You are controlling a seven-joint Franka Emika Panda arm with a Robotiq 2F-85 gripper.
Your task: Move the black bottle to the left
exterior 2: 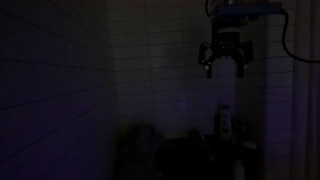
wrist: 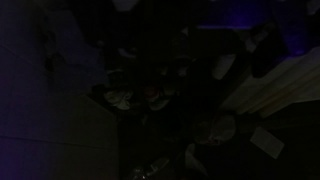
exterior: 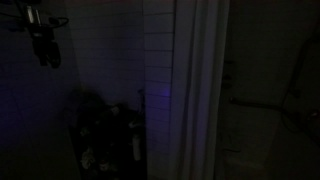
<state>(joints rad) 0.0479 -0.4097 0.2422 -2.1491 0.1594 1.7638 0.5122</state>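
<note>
Pincer (exterior 2: 224, 70): hangs high before tiled wall (exterior 2: 150, 50), jaws spread, empty. Bottle (exterior 2: 225, 122): upright below it, colour indistinct in the dark.

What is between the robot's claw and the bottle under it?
Nothing visible: in a dim exterior view the gripper hangs above the bottle with only bare air between them.

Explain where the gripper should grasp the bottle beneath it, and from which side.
Grip the bottle by its neck from above: it seems to stand upright almost under the gripper, with clutter beside it. The gloom hides its body, so this is tentative.
</note>
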